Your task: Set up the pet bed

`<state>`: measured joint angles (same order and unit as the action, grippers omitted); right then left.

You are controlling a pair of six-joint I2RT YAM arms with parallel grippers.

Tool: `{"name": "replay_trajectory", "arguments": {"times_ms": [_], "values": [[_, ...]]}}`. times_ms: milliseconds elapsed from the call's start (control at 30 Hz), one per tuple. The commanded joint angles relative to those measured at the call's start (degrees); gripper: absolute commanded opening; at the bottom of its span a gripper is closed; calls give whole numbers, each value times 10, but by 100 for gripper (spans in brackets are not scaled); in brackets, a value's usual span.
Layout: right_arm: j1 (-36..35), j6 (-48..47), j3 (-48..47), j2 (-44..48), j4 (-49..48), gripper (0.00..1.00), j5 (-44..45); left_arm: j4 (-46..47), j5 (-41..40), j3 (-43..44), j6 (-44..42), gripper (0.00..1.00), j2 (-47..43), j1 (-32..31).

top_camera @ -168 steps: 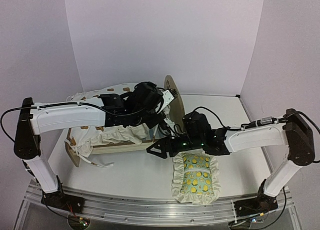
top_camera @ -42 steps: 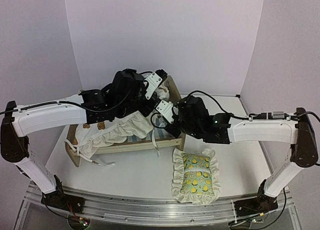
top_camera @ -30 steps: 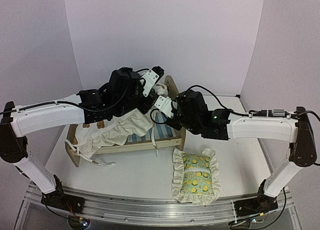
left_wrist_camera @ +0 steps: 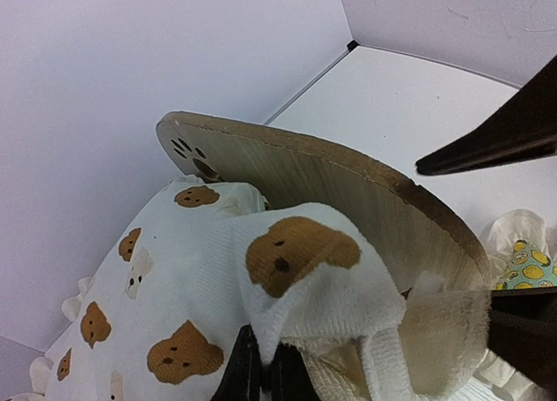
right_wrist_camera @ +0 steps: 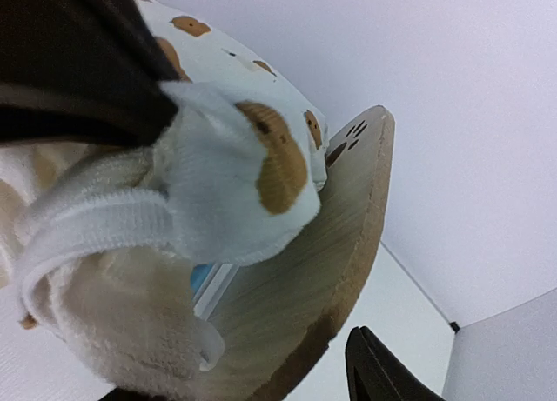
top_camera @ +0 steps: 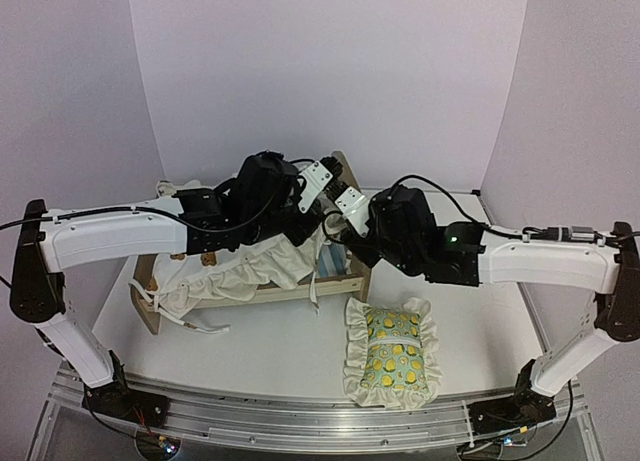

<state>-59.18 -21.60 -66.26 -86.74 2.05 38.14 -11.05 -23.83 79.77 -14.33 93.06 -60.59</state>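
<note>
White table (top_camera: 270,346): lemon pillow (top_camera: 390,356) beside pet bed (left_wrist_camera: 348,179); left jaws pinch bear sheet (left_wrist_camera: 174,270), right jaws apart.

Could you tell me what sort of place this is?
Probably a lab test booth: plain pale walls enclose a white table, and two robot arms are bolted to a metal rail at its near edge.

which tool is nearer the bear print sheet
Left. The left tool is shut on a corner of the sheet; the right tool stands open just beside that corner, by the headboard of the pet bed.
</note>
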Motion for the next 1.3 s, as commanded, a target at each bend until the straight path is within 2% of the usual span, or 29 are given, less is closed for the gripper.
{"name": "replay_trajectory", "arguments": {"times_ms": [0,133,267,533,700,833,1033,1267], "values": [[-3,121,-28,66,105,67,-48,-24,25,23,6,0,21,-3],[-3,165,-8,90,155,71,-39,-34,33,32,13,0,37,-4],[-3,172,11,84,142,71,-24,-30,30,38,17,0,51,-4],[-3,198,5,56,149,76,-61,-29,0,56,18,0,68,-4],[-2,238,14,15,153,81,3,-26,-19,72,22,0,72,-4],[-3,265,-21,-21,212,83,48,-26,-29,86,20,0,76,-4],[-3,311,-44,-32,303,90,45,-25,-41,108,16,0,90,-4],[-3,356,-34,2,312,92,17,-37,-34,117,23,0,118,-4]]}}
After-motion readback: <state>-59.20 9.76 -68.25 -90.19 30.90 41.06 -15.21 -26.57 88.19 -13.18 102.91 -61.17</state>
